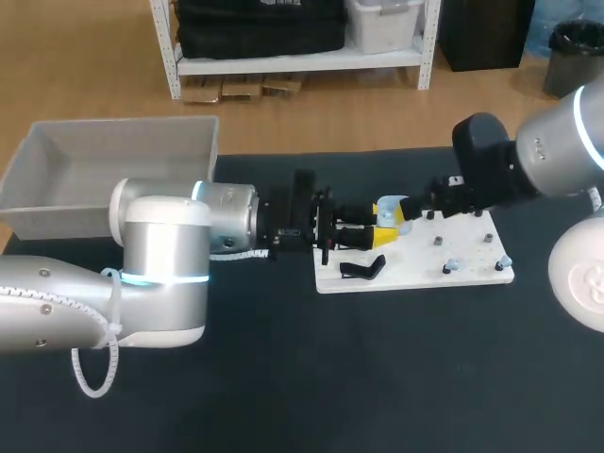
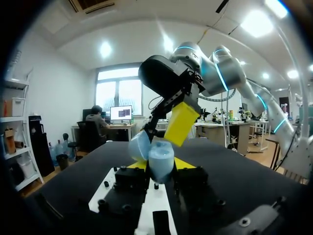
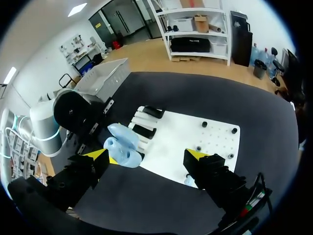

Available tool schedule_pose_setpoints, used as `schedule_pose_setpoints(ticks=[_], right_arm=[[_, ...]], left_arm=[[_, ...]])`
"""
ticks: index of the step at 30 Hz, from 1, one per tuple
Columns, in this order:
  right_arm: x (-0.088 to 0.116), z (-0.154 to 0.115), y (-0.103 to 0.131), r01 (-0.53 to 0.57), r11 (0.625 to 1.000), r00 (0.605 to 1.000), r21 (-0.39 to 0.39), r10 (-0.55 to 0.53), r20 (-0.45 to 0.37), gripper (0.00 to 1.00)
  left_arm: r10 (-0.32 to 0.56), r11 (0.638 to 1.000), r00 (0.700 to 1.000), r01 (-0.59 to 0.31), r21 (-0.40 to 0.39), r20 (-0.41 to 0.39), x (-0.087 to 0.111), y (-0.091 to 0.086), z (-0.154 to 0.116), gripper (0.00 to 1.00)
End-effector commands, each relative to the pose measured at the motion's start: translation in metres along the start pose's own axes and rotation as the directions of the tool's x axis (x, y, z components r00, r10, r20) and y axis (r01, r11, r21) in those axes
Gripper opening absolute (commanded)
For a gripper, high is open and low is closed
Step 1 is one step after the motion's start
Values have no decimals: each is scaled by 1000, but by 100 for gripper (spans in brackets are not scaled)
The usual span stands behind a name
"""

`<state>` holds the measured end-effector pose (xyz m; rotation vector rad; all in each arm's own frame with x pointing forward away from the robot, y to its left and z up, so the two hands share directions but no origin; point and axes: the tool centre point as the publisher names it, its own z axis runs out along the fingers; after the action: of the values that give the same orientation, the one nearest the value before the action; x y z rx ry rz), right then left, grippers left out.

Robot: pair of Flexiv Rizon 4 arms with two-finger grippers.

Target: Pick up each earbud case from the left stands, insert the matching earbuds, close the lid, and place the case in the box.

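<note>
Up close, the left gripper (image 2: 161,165) was clamped on the blue case (image 2: 160,157), with its lid open, over the white board (image 1: 467,274). The right gripper (image 3: 146,156) had its fingers wide apart, near the case. A black stand (image 1: 363,269) lay on the board. The grey box (image 1: 113,142) sat well apart, behind the left arm (image 1: 160,255).

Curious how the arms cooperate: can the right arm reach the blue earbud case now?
Probably yes: the right gripper hangs open right by the earbud case, which the left gripper holds with lid open; nothing lies between.
</note>
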<state>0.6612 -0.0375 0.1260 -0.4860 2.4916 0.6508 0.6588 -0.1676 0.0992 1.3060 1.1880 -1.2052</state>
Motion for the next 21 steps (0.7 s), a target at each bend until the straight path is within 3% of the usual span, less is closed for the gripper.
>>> schedule_pose_setpoints(ticks=[1, 7, 13, 21], right_arm=[[-7, -8, 3, 7, 1000, 1000, 22, -8, 20, 100], [-19, -33, -4, 61, 992, 996, 111, -69, 62, 100], [-19, -62, -38, 73, 958, 995, 278, -87, 39, 100], [13, -71, -83, 84, 868, 992, 490, -28, -120, 100]], left_arm=[[0, 1000, 1000, 0, 2, 0, 0, 1, 0, 0], [0, 1000, 1000, 0, 2, 0, 0, 1, 0, 0], [0, 1000, 1000, 0, 2, 0, 0, 1, 0, 0], [0, 1000, 1000, 0, 2, 0, 0, 1, 0, 0]])
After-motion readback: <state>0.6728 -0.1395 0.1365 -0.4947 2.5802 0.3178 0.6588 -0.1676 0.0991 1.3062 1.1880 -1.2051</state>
